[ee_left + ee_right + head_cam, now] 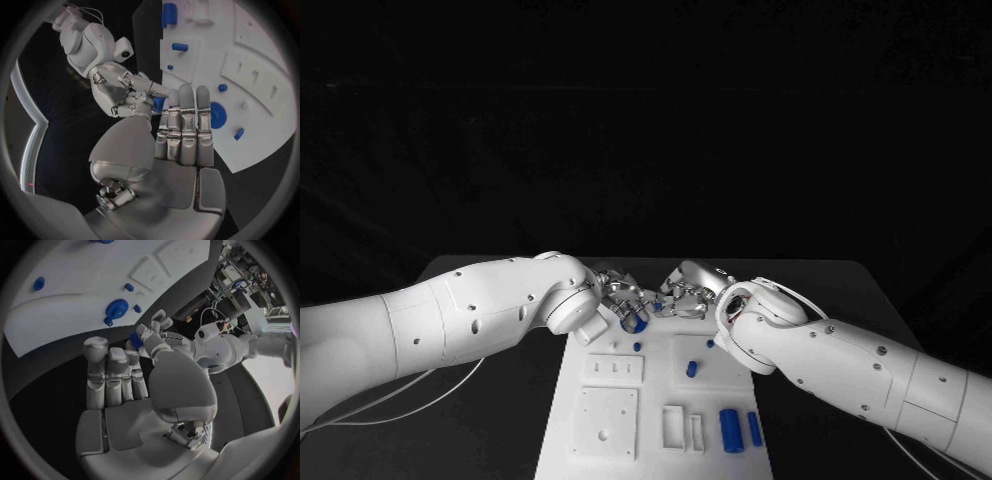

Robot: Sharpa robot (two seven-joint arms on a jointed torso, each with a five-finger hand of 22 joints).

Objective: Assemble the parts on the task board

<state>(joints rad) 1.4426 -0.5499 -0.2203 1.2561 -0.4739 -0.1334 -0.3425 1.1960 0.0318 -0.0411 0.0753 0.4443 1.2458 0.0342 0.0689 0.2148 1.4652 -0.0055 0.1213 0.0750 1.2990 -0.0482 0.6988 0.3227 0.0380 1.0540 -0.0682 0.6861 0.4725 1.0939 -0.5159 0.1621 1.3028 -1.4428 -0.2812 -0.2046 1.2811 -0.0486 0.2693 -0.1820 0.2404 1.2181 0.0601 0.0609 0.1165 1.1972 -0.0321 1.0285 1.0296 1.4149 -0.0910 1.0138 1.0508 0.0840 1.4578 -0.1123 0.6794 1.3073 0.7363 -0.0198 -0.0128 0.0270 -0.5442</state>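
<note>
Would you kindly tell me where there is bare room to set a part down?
Bare black table lies left of the board, and a strip right of it. It is crowded at the board's far end, where the left hand and right hand meet over a blue part.

head view: table looked down on from above | wrist views: aimed close past each palm | shared: task board
</note>
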